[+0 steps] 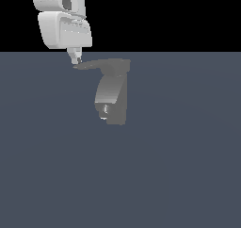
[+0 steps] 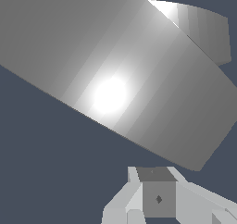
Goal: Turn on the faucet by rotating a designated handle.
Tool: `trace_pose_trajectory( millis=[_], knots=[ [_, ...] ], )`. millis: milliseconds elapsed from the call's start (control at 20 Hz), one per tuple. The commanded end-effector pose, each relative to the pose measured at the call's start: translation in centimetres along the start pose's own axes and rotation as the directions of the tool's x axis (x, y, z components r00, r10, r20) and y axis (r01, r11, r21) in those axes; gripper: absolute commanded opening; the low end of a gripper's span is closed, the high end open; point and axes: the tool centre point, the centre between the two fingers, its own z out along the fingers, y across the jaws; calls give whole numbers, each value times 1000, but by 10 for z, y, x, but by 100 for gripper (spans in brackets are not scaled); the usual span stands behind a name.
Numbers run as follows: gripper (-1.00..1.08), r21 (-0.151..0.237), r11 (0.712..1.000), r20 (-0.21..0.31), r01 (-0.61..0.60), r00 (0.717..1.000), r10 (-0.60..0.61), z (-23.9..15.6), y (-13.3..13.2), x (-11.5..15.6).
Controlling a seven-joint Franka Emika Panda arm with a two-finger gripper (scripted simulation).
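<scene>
1. On the exterior view's left, the white arm (image 1: 63, 24) hangs down from the top, and its gripper (image 1: 75, 58) ends right at the pointed tip of the handle (image 1: 96, 65).
2. The fingers look drawn close together with nothing clamped between them, though they are small in that view; in the wrist view a grey finger (image 2: 157, 197) sits close to a broad grey surface (image 2: 115, 75) that crosses the upper part of the frame.
3. The handle runs flat from that tip toward the exterior view's right, along the top of the faucet (image 1: 113, 97).
4. The faucet stands near the middle of the blue-grey floor (image 1: 188, 166), with its lighter curved spout (image 1: 106, 93) facing forward.
</scene>
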Motion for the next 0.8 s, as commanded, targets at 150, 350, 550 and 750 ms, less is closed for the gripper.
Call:
trace_pose_trajectory(
  millis=[150,350,550,750],
  knots=[
    [-100,-16,1000,-9,-15,1000,15,7,14,19],
    [-100,-19,1000,-10,-18,1000,18,8,24,26],
    [-100,-21,1000,-10,-21,1000,21,9,34,34],
    [-100,-24,999,-11,-24,1000,24,10,45,42]
  ],
)
